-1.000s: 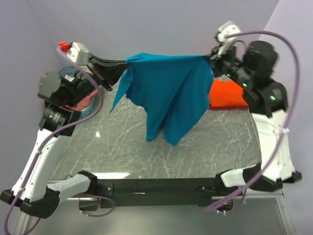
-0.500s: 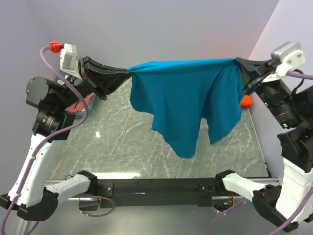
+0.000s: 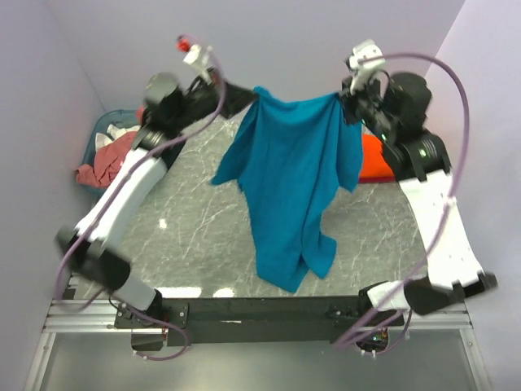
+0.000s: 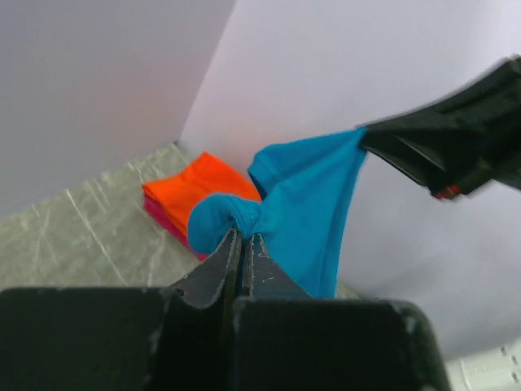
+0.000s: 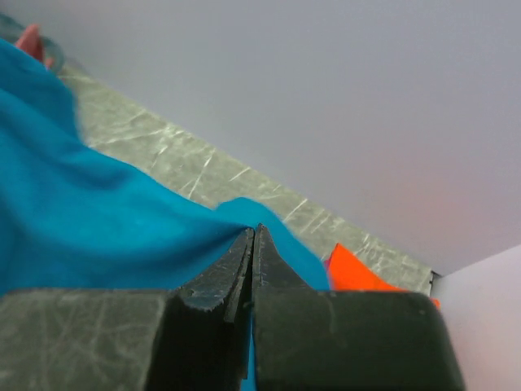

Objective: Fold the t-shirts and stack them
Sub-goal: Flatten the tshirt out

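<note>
Teal t-shirt (image 3: 293, 179) hung between both grippers.
Its hem dangles low beneath them; left gripper (image 4: 242, 236) and right gripper (image 5: 253, 232) each pinch a bunched top edge. Spread evenly before lowering, clear of the orange t-shirt (image 3: 376, 159) just beyond the right gripper.

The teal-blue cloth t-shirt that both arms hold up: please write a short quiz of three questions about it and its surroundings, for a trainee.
1. True or false: the teal-blue cloth t-shirt lies spread flat on the grey marbled table.
2. What grips the shirt? A) only the left gripper; B) only the right gripper; C) both, each shut on a top corner.
3. Fill in: the folded bright orange cloth t-shirt lies at the table's far ____ corner, by the robot's own sides.

Key: 1 false, it hangs between the arms; 2 C; 3 right.
</note>
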